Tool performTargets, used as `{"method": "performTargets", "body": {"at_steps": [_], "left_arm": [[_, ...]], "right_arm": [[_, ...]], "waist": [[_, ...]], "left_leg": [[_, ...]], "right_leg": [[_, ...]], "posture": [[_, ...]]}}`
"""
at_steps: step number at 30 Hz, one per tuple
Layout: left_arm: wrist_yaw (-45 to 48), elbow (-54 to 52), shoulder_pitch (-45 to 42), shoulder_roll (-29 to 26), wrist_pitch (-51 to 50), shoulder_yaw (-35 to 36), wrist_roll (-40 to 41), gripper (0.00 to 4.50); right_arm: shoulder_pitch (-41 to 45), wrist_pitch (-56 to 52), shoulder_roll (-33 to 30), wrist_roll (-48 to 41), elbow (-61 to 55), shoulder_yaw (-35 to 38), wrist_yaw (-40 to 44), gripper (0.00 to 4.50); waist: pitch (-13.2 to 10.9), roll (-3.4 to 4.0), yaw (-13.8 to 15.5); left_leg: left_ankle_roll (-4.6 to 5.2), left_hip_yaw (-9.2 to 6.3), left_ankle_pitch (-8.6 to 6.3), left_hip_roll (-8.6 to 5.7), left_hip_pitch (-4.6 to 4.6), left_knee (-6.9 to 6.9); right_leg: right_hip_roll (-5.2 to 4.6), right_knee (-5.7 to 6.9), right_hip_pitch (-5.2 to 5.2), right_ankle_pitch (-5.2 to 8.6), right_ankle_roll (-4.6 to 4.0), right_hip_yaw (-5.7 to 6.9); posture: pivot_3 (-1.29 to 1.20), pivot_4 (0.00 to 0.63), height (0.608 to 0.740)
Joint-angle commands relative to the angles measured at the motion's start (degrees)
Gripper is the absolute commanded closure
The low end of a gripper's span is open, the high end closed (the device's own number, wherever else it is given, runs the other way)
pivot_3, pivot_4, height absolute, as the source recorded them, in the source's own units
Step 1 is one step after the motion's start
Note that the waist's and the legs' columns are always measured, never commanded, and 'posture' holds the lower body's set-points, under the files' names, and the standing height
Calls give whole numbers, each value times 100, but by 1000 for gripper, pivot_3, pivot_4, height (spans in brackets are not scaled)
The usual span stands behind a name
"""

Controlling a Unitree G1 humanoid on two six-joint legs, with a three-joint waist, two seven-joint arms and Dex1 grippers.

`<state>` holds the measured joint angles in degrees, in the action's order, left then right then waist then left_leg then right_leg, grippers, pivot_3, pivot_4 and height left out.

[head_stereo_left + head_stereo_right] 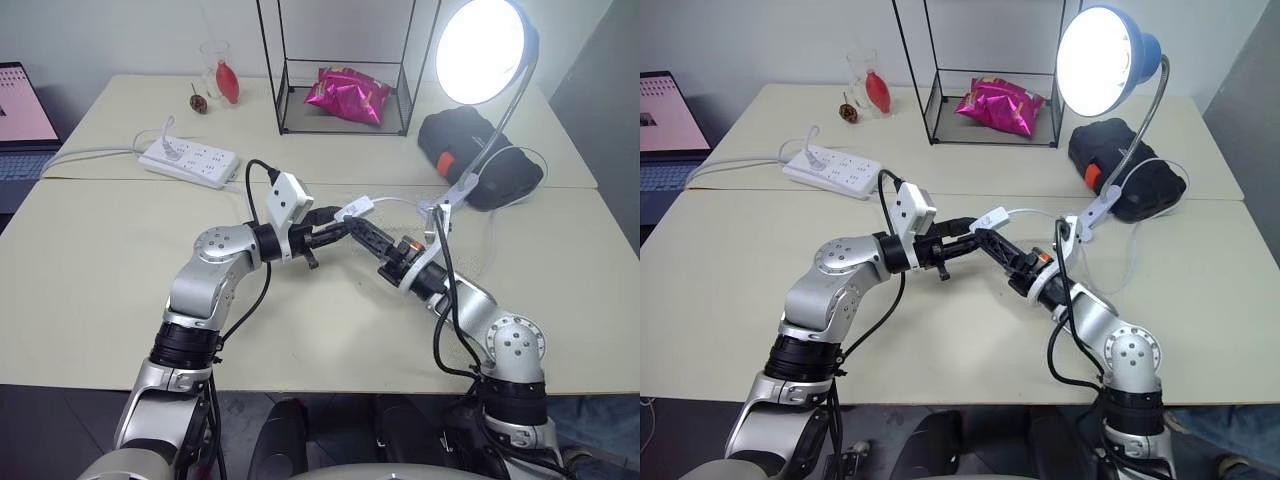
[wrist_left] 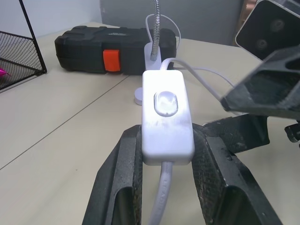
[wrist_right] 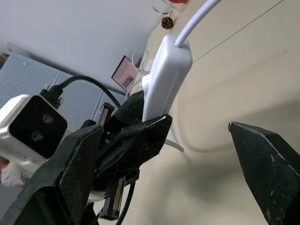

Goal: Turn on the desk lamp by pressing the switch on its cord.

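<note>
The desk lamp (image 1: 482,50) stands at the back right, its blue shade facing me and its bulb shining brightly. Its thin white cord (image 1: 395,203) runs from the clip base to the small white switch (image 2: 167,117), which is held above the table's middle. My left gripper (image 1: 335,222) is shut on the switch, one finger on each long side, with the rocker button facing up. My right gripper (image 1: 362,232) is open just right of the switch. In the right wrist view one of its fingertips (image 3: 140,136) lies close by the switch (image 3: 166,77) and the other stands well apart.
A white power strip (image 1: 190,160) lies at the back left. A black wire-frame shelf (image 1: 345,125) holds a pink snack bag (image 1: 350,95). A black case with an orange latch (image 1: 480,155) sits behind the lamp's base. A laptop (image 1: 20,120) is at the far left.
</note>
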<state>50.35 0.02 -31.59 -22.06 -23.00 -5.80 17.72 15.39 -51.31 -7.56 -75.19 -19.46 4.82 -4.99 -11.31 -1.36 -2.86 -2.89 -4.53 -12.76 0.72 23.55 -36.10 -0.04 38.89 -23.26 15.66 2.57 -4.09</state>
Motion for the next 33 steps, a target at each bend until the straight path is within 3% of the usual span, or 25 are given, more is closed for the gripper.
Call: {"method": "performTargets", "body": {"at_steps": [1,6,11,18,28,30,33], "left_arm": [[-53,-7,-84,14,221,34,-41,3404],[-56,306,-144,23,470,-33,-203,3404],[-16,987,-116,29,1132,-273,-646,3404],[-52,2189,-180,275,2013,-401,-1017,3404],[122,3068,-284,443,2501,-456,-1223,3404],[133,3162,-290,445,2524,-464,-1255,2704],[201,3205,-282,445,2556,-453,-1242,2036]], "right_arm": [[-208,-345,-681,-128,-714,-38,535,0],[-332,-598,-2175,422,-1611,-244,1629,0],[-322,-119,-3368,1366,-2137,-131,2592,0],[-550,709,-3906,2460,-2028,50,3396,0],[-665,1101,-4258,3419,-1872,-85,3971,0],[-664,1114,-4241,3478,-1844,-87,4034,0],[-635,1122,-4206,3584,-1790,-96,4117,0]], "waist": [[0,0,0],[-1,2,5],[3,-5,20],[5,-10,56],[5,-10,102],[5,-10,109],[6,-10,109]], "left_leg": [[0,0,0,-1,1,0],[0,1,0,-2,1,-3],[1,-2,0,0,0,-6],[1,0,1,-2,0,-14],[1,1,1,-3,0,-19],[1,0,1,-3,0,-21],[1,0,1,-3,0,-28]], "right_leg": [[-1,-1,0,1,1,0],[0,0,0,5,9,-1],[4,-1,2,6,11,2],[2,-3,5,6,12,1],[1,-1,6,5,12,0],[1,0,8,5,12,1],[1,3,9,5,13,1]], "posture": [[0,150,740],[0,150,740],[0,150,740],[0,150,740],[0,150,740],[0,150,740],[0,150,740]]}}
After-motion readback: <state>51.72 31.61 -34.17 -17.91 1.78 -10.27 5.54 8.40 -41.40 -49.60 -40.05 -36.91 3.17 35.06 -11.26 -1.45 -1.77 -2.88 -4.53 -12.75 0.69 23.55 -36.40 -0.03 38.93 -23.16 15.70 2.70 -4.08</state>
